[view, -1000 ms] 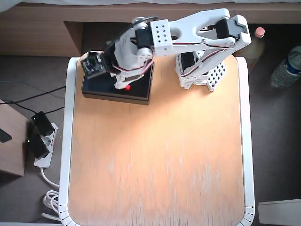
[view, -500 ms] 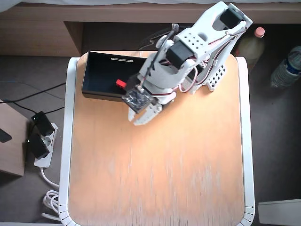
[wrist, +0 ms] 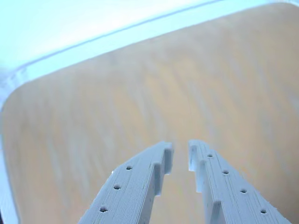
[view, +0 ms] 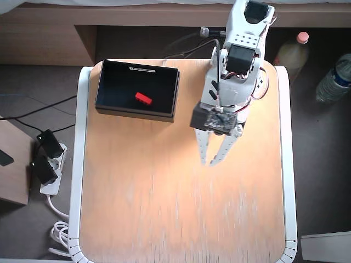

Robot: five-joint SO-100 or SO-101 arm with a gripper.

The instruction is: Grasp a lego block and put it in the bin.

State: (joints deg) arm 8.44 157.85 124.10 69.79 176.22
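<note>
Over bare table (view: 164, 208): arm extended, claw (view: 210, 162) slightly parted, empty.

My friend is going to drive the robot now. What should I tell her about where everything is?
Gripper: slightly open, empty, over bare table, to the right of the bin in the overhead view.
Red lego block: lying inside the black bin, near its middle.
Done: block is in the bin.
Left: nothing for this block; no other block shows on the table.

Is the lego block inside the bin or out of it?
Inside: the lego block lies on the floor of the bin, apart from the gripper.
</note>
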